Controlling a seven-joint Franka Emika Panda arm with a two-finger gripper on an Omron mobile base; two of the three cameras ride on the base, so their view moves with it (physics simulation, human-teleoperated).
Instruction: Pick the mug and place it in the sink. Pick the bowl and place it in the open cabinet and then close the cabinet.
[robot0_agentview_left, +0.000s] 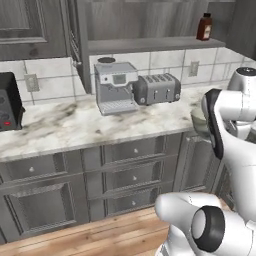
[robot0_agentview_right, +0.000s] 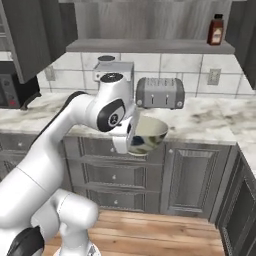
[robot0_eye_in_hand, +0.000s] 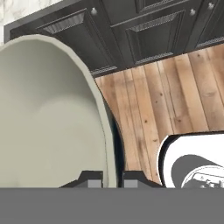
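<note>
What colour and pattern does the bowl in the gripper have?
The bowl is cream to pale green with dark blotches, clearest in the right base view.

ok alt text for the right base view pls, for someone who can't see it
A white robot arm holds the bowl by its rim in the air in front of a marble counter, above grey drawers. Behind it stand a toaster and a coffee machine. A red-brown bottle stands on the shelf of the open cabinet above.
</note>
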